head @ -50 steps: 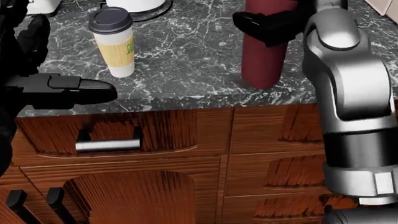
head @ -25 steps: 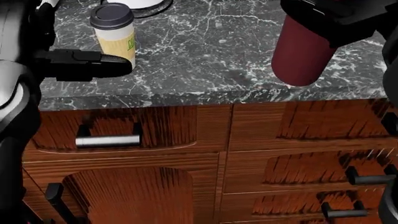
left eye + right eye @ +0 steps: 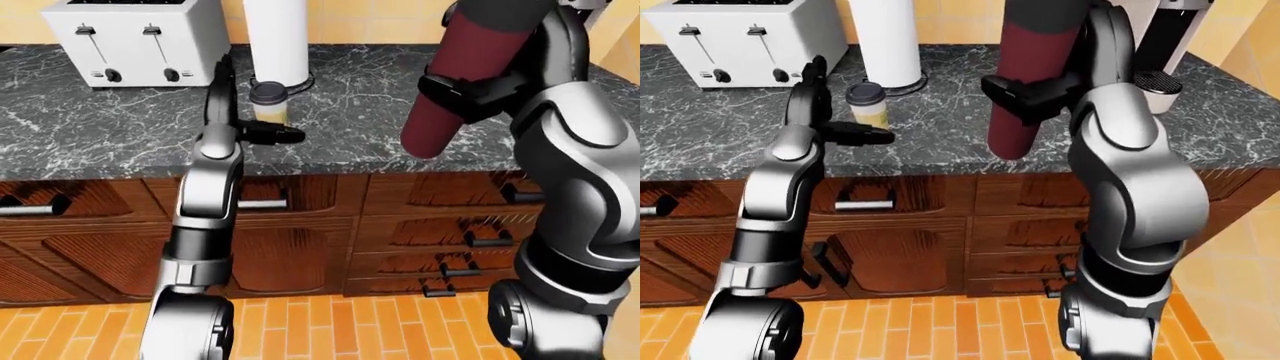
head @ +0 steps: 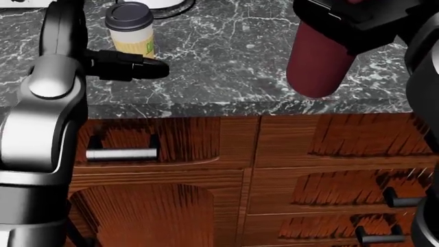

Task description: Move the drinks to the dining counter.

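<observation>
A paper coffee cup (image 4: 130, 28) with a dark lid stands on the dark marble counter (image 4: 226, 67). My left hand (image 4: 130, 68) lies just below the cup in the head view, with its black fingers stretched out to the right, open and not around the cup. My right hand (image 3: 466, 87) is shut on a tall maroon bottle (image 4: 317, 67). It holds the bottle tilted, with the base lifted off the counter near the counter's edge. The bottle's top is out of the head view.
A white toaster (image 3: 135, 37) and a white paper-towel roll (image 3: 277, 34) stand at the counter's far side, and a coffee machine (image 3: 1170, 45) stands at the right. Wooden drawers with bar handles (image 4: 120, 154) are below the counter. The floor (image 3: 330, 330) is orange tile.
My right hand has lifted the maroon bottle off the counter and tilted it. My left arm has moved right, and its hand is now close to the cup. The view has shifted slightly.
</observation>
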You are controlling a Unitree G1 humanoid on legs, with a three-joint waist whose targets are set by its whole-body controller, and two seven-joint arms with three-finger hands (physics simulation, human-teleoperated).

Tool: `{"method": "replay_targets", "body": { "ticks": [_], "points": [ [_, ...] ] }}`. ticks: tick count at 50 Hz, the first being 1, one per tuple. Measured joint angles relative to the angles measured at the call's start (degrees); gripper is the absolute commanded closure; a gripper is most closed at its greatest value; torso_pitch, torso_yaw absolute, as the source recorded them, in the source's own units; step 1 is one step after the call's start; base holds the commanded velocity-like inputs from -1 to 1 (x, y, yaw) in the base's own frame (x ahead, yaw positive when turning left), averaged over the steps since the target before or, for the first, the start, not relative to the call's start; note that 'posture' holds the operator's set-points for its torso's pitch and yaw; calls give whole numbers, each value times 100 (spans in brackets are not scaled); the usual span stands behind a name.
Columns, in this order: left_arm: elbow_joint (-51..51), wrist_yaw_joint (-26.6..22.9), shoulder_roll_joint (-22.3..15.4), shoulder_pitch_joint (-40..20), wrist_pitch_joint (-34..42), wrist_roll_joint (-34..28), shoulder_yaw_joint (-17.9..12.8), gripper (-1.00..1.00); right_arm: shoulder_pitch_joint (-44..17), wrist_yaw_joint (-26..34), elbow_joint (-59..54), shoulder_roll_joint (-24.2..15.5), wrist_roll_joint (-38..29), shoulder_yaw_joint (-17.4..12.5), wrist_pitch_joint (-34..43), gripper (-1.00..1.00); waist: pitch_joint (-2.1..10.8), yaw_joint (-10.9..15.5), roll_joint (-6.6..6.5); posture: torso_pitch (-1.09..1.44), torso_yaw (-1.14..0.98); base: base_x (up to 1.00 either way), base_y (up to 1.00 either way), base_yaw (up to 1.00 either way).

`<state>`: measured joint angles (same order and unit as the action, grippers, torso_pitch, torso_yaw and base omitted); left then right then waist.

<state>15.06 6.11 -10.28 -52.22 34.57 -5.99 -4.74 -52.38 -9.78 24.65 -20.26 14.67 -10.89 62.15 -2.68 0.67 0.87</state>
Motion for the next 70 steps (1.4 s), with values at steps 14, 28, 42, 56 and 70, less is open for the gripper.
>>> {"method": "replay_targets", "body": {
  "ticks": [14, 28, 42, 56, 70],
  "points": [
    [1717, 245, -25, -626, -832, 273, -85, -100, 21, 14, -42, 55, -75, 54, -16, 100, 13, -5, -6, 0, 0, 0, 0, 0],
    [2404, 353, -22, -961, -1203, 364, -53, -100, 61, 32, -13, 62, -107, 17, -18, 100, 18, -13, -6, 0, 0, 0, 0, 0],
    [2827, 388, -29, -988, -1494, 405, -47, -10, 103, 33, -22, 87, -102, 27, -53, 100, 16, -12, 1, 0, 0, 0, 0, 0],
    [2473, 363, -73, -837, -1441, 424, -50, 79, 169, 26, 69, 88, -86, 16, -34, 100, 30, -15, -12, 0, 0, 0, 0, 0],
    [460, 193, -216, -432, -219, 501, -127, 100, 105, 48, 249, 58, -66, -10, 176, 100, -6, -27, -44, 0, 0, 0, 0, 0]
  ]
}}
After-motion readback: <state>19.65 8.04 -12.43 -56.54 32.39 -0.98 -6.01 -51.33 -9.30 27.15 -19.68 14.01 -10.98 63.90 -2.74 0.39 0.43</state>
